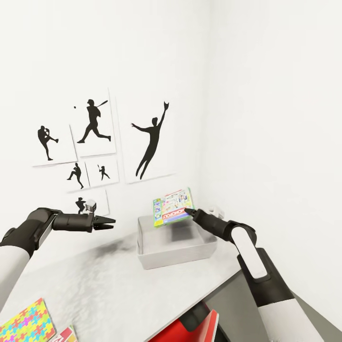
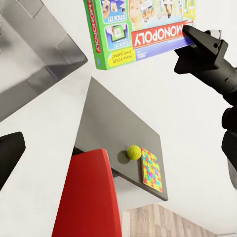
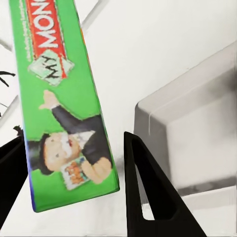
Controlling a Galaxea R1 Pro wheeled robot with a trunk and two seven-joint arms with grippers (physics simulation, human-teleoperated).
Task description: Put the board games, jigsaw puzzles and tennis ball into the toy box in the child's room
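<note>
A green Monopoly board game (image 1: 173, 206) hangs tilted in the air just above the light grey toy box (image 1: 175, 259), which stands on the pale table (image 1: 118, 285) in the room's corner. My right gripper (image 1: 188, 210) is shut on the game's lower right corner; its right wrist view shows the board game (image 3: 64, 108) between the fingers and the toy box (image 3: 148, 118) beyond. My left gripper (image 1: 112, 222) hovers open to the left of the box, holding nothing. A jigsaw puzzle (image 1: 26, 323) lies at the table's near left. The tennis ball (image 2: 134, 152) and another jigsaw puzzle (image 2: 151, 170) rest on the dark grey lower section.
A red chair (image 1: 190, 330) stands at the table's front edge. Another printed box edge (image 1: 64, 335) shows beside the near puzzle. White walls with baseball silhouettes close in behind and to the right of the toy box.
</note>
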